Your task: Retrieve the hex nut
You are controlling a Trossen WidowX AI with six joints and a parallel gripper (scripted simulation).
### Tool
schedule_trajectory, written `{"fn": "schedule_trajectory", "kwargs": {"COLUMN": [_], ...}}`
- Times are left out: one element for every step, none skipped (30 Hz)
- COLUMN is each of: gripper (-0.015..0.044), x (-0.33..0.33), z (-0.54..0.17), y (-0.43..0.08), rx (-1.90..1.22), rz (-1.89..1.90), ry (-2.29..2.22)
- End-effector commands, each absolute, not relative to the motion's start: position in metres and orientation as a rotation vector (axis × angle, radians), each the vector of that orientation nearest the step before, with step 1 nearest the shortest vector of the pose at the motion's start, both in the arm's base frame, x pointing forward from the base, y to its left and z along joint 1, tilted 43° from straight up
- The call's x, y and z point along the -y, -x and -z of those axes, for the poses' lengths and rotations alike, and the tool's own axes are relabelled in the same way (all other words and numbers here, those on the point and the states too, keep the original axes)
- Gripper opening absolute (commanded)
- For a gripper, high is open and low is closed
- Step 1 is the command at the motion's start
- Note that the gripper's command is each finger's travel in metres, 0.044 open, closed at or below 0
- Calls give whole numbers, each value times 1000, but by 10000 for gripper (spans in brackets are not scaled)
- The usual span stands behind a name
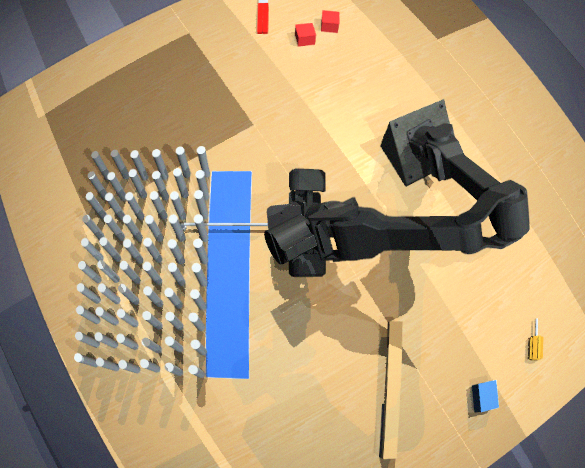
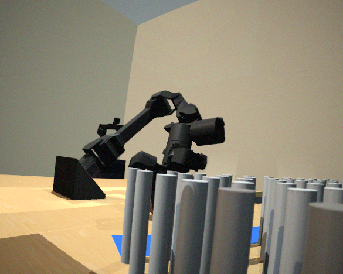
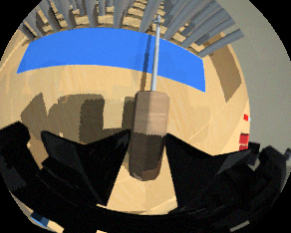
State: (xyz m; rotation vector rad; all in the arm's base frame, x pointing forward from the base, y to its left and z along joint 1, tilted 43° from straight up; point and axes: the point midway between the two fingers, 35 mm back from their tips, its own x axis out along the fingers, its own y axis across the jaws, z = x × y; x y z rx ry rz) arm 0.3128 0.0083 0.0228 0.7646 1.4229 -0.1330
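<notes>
Two red cubes [image 1: 317, 27], a red bar [image 1: 260, 18], a blue block [image 1: 485, 396]

Single bent arm, elbow raised, hand [image 1: 268, 225] [image 3: 147, 135] low and pointing downward, fingers partly closed.

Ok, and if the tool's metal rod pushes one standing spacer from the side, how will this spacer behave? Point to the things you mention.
It would probably tip rather than slide, because each spacer [image 1: 204, 204] [image 2: 165, 223] is tall and narrow. Once down, it would likely roll, since it is round. With neighbours standing so close, it might well knock another one over.
</notes>
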Motion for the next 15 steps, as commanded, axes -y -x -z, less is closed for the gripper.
{"fn": "schedule_trajectory", "kwargs": {"gripper": [0,0,0,0,0,0,0,0,0,0,0,0,0,0,0], "x": [-9,-9,-9,-9,-10,-10,-10,-10,-11,-11,-11,-11,-12,-12,-12], "z": [-23,-24,-24,-24,-24,-24,-25,-25,-25,-25,-25,-25,-26,-26,-26], "y": [-310,-309,-309,-308,-308,-307,-306,-306,-305,-305,-304,-304,-303,-303,-302], "rx": [-1422,-1422,-1422,-1422,-1422,-1422,-1422,-1422,-1422,-1423,-1423,-1423,-1423,-1423,-1423], "rz": [142,142,142,142,142,142,142,142,142,142,142,142,142,142,142], "ry": [-766,-766,-766,-766,-766,-766,-766,-766,-766,-766,-766,-766,-766,-766,-766]}}
